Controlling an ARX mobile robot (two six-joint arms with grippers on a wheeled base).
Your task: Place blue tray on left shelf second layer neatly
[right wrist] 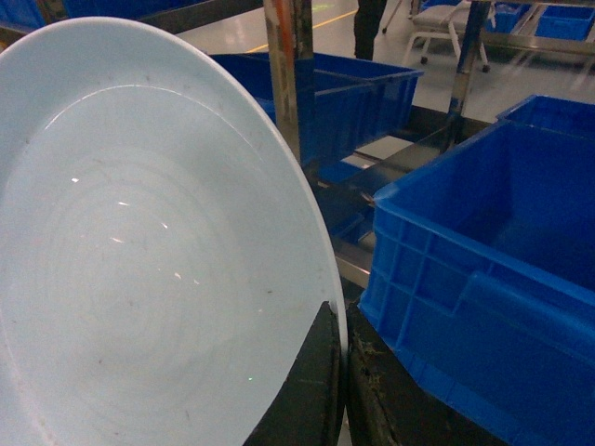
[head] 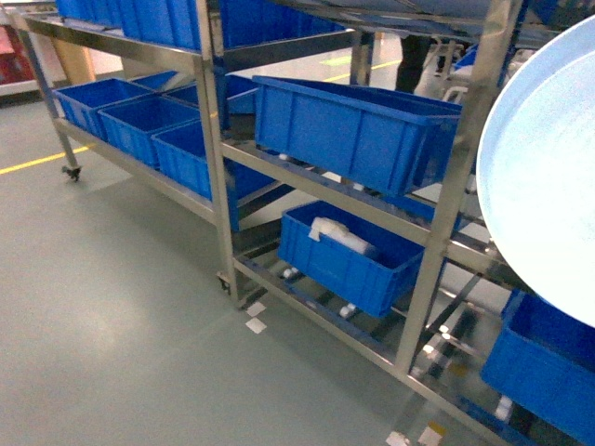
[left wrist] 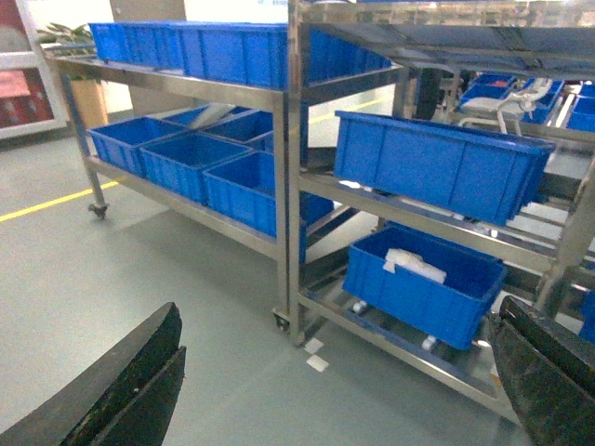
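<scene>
We find no text, label, brand, number or sign that can be read in any view. The white slips on the floor [head: 255, 318] by the steel rack's post [head: 219, 177] look blank to us.

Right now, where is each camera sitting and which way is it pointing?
Head: rides high, slanting down at steel racks and floor; the blue tray fills its right edge; no arm visible.
Left wrist: low, facing the racks; open left gripper, dark fingers at both corners.
Right wrist: close behind the tray, right gripper pinching its rim.
Head and left wrist share the crate holding white packets.
</scene>
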